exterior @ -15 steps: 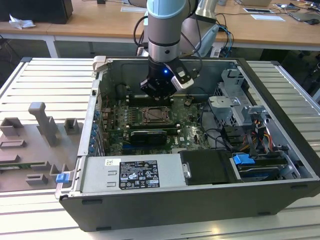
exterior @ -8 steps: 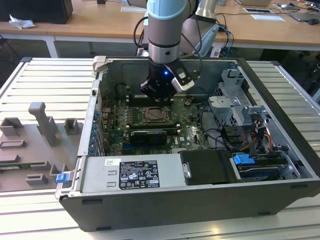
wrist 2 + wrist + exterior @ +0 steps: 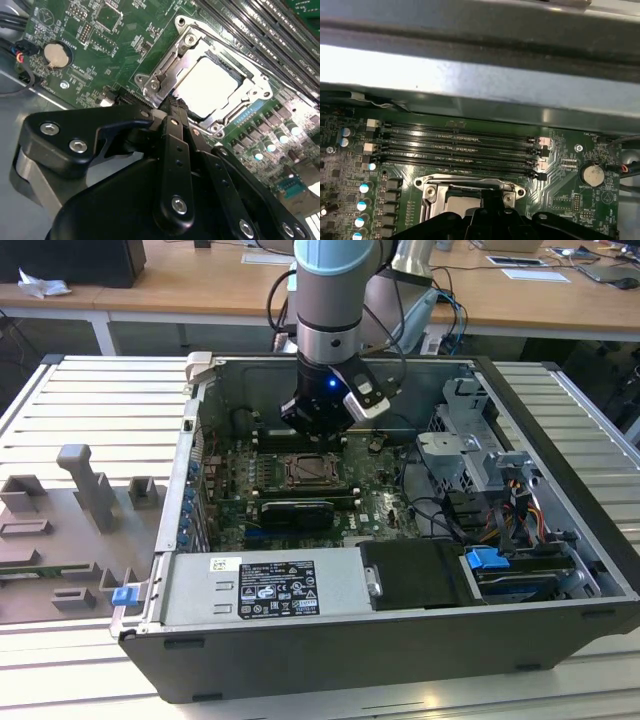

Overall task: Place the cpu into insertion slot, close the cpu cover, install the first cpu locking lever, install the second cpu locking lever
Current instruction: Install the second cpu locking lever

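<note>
Gripper (image 3: 172, 107) over cpu (image 3: 207, 85) | green circuit board (image 3: 90, 60) | wooden desks (image 3: 200, 285)

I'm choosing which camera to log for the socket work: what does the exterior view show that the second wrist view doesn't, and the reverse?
The exterior view alone takes in the whole open computer case, the robot arm, the grey fixture tray and the drive bay cables. The second wrist view alone gives the close detail: the cpu seated under the closed cpu cover, and a coin battery. Both show the gripper over the insertion slot on the green board.
</note>
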`<state>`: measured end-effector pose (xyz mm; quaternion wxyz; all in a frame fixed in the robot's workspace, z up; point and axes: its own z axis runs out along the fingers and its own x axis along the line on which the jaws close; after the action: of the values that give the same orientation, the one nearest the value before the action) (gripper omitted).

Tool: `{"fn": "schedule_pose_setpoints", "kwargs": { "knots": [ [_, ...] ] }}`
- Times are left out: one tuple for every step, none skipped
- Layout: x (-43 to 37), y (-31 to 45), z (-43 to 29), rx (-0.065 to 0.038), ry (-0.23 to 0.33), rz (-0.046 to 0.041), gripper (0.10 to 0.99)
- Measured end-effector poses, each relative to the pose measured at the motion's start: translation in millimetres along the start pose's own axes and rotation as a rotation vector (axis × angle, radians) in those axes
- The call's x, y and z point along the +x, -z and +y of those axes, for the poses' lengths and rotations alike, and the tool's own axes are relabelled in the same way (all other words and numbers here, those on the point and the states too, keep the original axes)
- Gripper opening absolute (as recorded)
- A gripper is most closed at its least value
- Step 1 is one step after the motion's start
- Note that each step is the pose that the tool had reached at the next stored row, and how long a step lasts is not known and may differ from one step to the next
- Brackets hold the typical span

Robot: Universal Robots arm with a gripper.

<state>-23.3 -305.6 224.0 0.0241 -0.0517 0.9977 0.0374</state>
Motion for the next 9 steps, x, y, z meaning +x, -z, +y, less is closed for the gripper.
{"fn": "schedule_pose_setpoints", "kwargs": {
  "knots": [
    [-0.2, 3.3, 0.2, 0.0, 0.0, 0.0, 0.106],
    [-0.3, 6.7, 0.5, 0.0, 0.0, 0.0001, 0.106],
    [-0.5, 10.2, 0.7, 0.0, 0.0, 0.0001, 0.106],
    [-0.6, 12.0, 0.8, 0.0, 0.0, 0.0002, 0.106],
    [-0.6, 12.2, 0.7, 0.0, 0.0, 0.0, 0.106],
    [-0.6, 12.2, 0.3, 0.0, 0.0, -0.0001, 0.106],
    [-0.1, 12.5, -3.3, 0.0, 0.0, 0.0001, 0.106],
    [0.4, 12.9, -8.4, 0.0, 0.0, 0.0001, 0.106],
    [0.7, 13.1, -11.0, 0.0, 0.0, 0.0001, 0.106]
  ]
}}
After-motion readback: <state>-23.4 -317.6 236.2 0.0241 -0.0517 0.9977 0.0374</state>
